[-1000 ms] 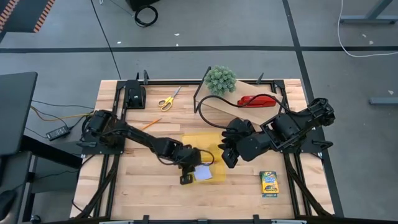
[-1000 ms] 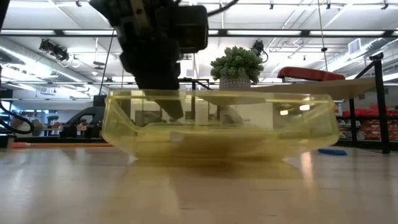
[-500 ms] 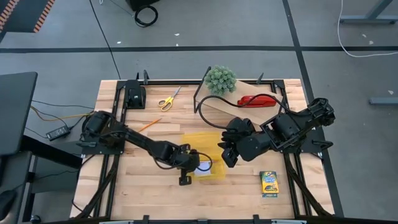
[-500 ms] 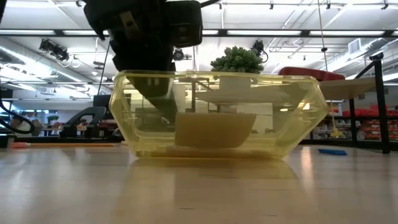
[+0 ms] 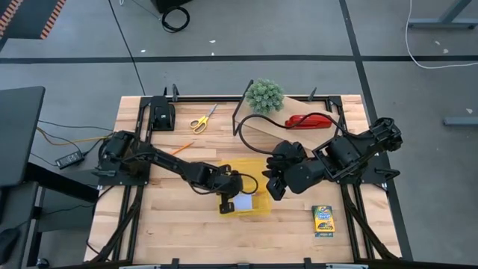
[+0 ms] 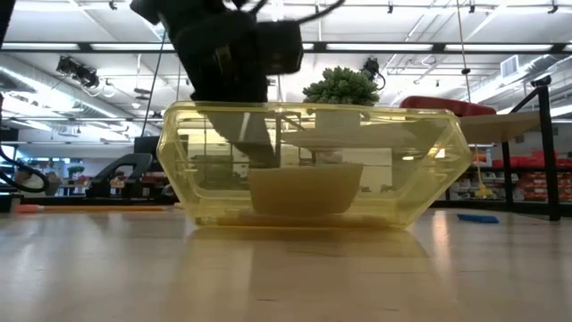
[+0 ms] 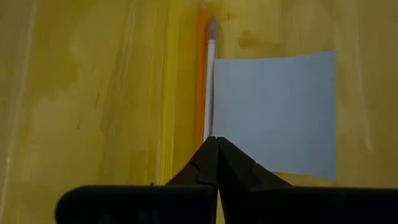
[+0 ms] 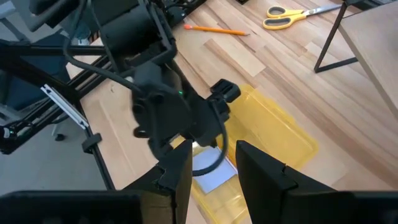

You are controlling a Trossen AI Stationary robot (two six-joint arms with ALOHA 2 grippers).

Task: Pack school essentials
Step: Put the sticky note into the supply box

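Note:
A clear yellow bin (image 5: 258, 168) stands mid-table. In it lie the pale blue notepad (image 7: 273, 112), an orange pencil (image 7: 202, 74) and a thin pen (image 7: 210, 81) along one wall. My left gripper (image 7: 216, 142) reaches down into the bin (image 6: 429, 170), shut, its tips at the notepad's edge (image 5: 243, 203). My right gripper (image 8: 214, 168) hovers open and empty over the bin's right side (image 5: 272, 183). The yellow-handled scissors (image 5: 199, 119), another orange pencil (image 5: 179, 149) and the crayon box (image 5: 323, 220) lie on the table. My left gripper's shut fingertips (image 7: 208, 152) point down at the notepad's edge next to the pen (image 7: 217, 124). I cannot tell whether they touch it. In the low view the notepad (image 6: 304, 188) sits at the bin's bottom just below the finger (image 6: 259, 148).
A wooden shelf on black legs at the back right carries the red stapler (image 5: 308, 120). The potted plant (image 5: 265, 96) stands next to it. A small blue eraser (image 6: 478, 217) lies on the table right of the bin. A black box (image 5: 161, 113) sits at the far left.
My left gripper has drawn back toward the table's far edge and a little right, still shut. The bin, which looked tipped and squashed low a second ago, now stands level. The notepad has shifted slightly back with the bin.

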